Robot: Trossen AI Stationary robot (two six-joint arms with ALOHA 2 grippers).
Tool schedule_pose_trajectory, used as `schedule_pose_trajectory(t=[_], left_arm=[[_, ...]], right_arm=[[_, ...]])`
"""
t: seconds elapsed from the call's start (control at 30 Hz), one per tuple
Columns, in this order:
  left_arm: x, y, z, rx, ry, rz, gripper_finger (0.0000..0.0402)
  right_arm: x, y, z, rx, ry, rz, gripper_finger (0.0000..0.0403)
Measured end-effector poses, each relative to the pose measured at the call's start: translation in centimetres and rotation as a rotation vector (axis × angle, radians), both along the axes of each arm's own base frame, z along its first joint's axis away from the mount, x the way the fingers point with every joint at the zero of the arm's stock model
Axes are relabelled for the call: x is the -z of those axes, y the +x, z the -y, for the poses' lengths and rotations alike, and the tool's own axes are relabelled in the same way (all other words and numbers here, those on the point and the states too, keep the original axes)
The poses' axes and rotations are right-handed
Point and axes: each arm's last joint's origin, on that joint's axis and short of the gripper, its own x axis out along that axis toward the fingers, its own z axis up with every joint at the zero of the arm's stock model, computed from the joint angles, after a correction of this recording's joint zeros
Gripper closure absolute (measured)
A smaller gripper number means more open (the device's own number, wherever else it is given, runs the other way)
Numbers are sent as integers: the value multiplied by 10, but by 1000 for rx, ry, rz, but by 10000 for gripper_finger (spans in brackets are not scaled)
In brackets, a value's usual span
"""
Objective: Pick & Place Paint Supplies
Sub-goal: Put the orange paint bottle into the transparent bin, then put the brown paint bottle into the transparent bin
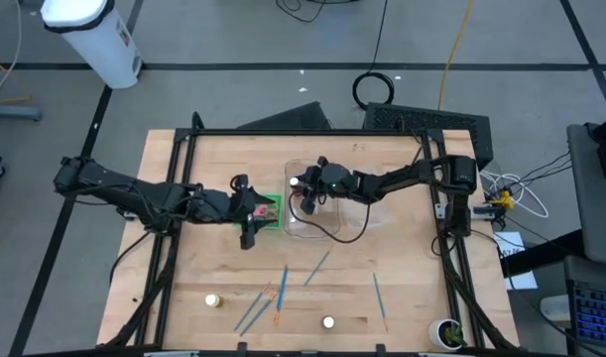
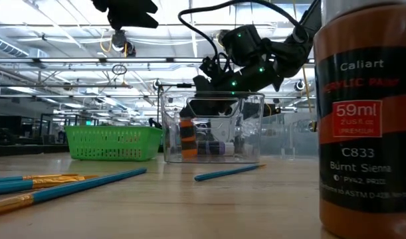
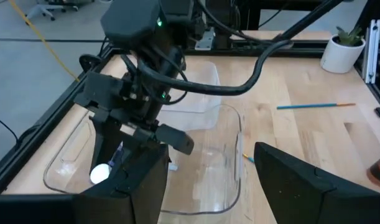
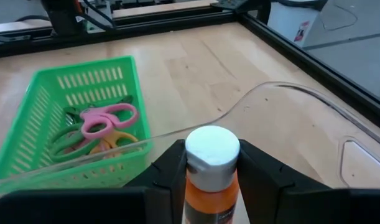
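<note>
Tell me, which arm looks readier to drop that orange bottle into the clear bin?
The right. Its gripper is shut on the bottle above the clear bin. The left gripper hangs beside the green basket, holding nothing.

Near paint bottle (image 2: 367,119) cropped; tub contents (image 2: 212,147) perhaps bottles.

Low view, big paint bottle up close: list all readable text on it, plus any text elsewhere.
All on the label of the paint bottle, low view:
"Caliart"
"59ml"
"C833"
"Burnt Sienna"
A red line under "Caliart" reads "ACRYLIC PAINT", small print under "59ml" reads "2 US fl oz" and "PREMIUM", and the fine print at the label's foot is partly readable: "PY42", "ASTM".
The bottle held in the right gripper shows no legible text. None readable in the high or left wrist views.
</note>
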Motion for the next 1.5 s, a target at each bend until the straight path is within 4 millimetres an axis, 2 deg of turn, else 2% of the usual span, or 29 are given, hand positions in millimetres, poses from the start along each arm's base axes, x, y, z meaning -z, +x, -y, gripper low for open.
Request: schedule_pose_trajectory(t=[0.2,0.33,0.53,0.7,0.87,0.97,1.07,1.2,1.3,1.5], left_arm=[[1,0,0,-18,-32,-5,158],[1,0,0,-37,-66,4,158],[1,-1,0,-39,-72,-2,158],[2,-1,1,-1,-90,-9,158],[3,-1,1,-7,-100,-19,158],[3,-1,1,-16,-121,-16,158],[3,-1,1,-31,-153,-10,158],[2,-1,1,-47,-188,-4,158],[2,-1,1,-65,-227,2,158],[12,8,5,-106,-305,-19,158]], right_arm=[[0,0,0,-4,-12,1,186],[-1,0,0,-7,-14,0,142],[-25,-7,-7,-34,-53,-2,111],[-61,-21,-30,-111,-105,-17,113],[-94,-41,-78,-344,-59,-17,121],[-106,-53,-119,-497,-25,-6,123],[-109,-64,-164,-634,-29,-3,124],[-102,-81,-224,-809,-35,-10,124],[-87,-91,-260,-815,-82,-39,124],[-48,-112,-306,-677,-226,-158,124]])
